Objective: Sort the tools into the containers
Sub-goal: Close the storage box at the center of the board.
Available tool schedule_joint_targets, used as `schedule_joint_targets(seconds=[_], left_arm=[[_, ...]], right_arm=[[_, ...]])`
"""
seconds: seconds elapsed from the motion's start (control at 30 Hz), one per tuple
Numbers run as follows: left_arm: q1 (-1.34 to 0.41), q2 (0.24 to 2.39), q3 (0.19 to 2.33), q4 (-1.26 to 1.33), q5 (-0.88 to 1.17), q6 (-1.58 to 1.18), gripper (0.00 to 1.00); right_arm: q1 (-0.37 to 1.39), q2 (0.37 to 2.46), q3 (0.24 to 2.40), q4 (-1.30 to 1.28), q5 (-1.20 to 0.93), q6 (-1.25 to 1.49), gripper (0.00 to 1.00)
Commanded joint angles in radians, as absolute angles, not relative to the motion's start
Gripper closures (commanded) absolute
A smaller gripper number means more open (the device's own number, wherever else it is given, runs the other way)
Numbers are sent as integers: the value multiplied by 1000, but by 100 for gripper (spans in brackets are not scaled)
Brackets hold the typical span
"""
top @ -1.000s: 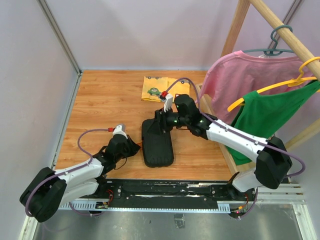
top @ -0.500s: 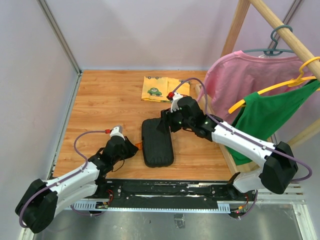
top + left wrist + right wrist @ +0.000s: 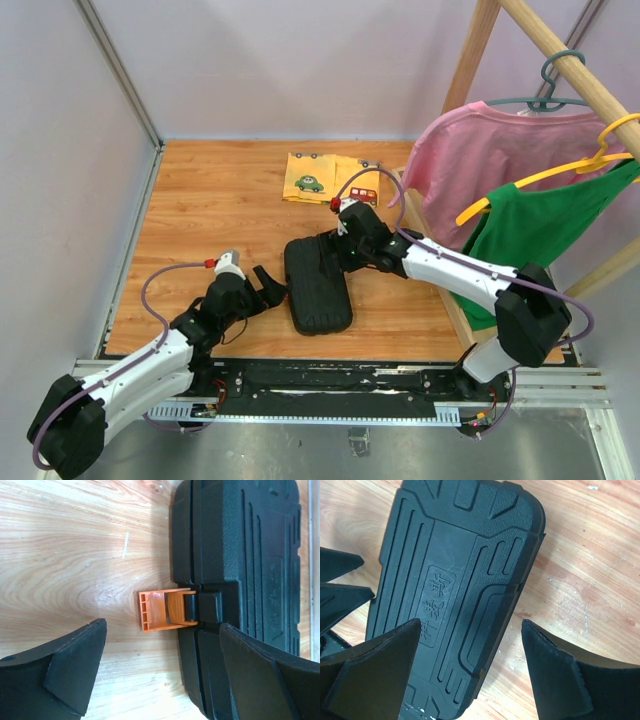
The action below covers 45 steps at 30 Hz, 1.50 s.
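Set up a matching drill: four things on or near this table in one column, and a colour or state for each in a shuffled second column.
Column one
1. tool case
2. latch
3. cloth
4. T-shirt

Column two
a. pink, hanging at the right
b. black, ribbed, shut
c. yellow, printed with cars
d. orange, sticking out sideways

Pairs: 1-b, 2-d, 3-c, 4-a
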<state>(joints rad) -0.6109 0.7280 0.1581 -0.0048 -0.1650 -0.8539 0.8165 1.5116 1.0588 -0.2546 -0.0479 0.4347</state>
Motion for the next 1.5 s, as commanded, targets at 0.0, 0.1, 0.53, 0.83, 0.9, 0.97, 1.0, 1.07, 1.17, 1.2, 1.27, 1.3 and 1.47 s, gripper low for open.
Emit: schedule_joint_targets(seconds=[0.0, 0.1, 0.53, 0.83, 0.9, 0.97, 1.0, 1.07, 1.17, 1.2, 1.27, 1.3, 1.47], left_arm=[[-615, 712, 143, 80, -86, -887, 1], [-615, 686, 132, 102, -71, -900, 1], [-615, 678, 102, 127, -61, -937, 1], [-615, 739, 97, 136, -63, -982, 1], [-615, 761, 95, 145, -60, -986, 1], [-615, 783, 84, 174, -51, -991, 1], [-615, 797, 81, 191, -46, -995, 1], [-615, 825, 71, 230, -30, -1003, 1], [-615, 865, 63, 275, -11, -1014, 1], [-615, 878, 64, 282, -8, -1014, 1], [-615, 895, 71, 286, -4, -1010, 1], [-615, 900, 73, 288, -2, -1005, 1], [-615, 870, 84, 269, -14, -972, 9]], right_arm=[[846, 1548, 1070, -261, -22, 443, 16], [844, 1572, 1069, -257, -24, 447, 14], [842, 1689, 1070, -297, -32, 427, 18], [841, 1679, 1006, -289, -28, 430, 19], [842, 1677, 1001, -284, -37, 430, 19], [841, 1677, 1000, -281, -44, 428, 19], [841, 1678, 1000, -280, -47, 427, 19], [842, 1678, 1000, -278, -50, 425, 19], [841, 1678, 998, -277, -53, 422, 19], [841, 1678, 999, -277, -54, 422, 19], [841, 1677, 997, -275, -56, 422, 19], [841, 1677, 995, -274, -58, 422, 19], [841, 1683, 993, -268, -65, 420, 19]])
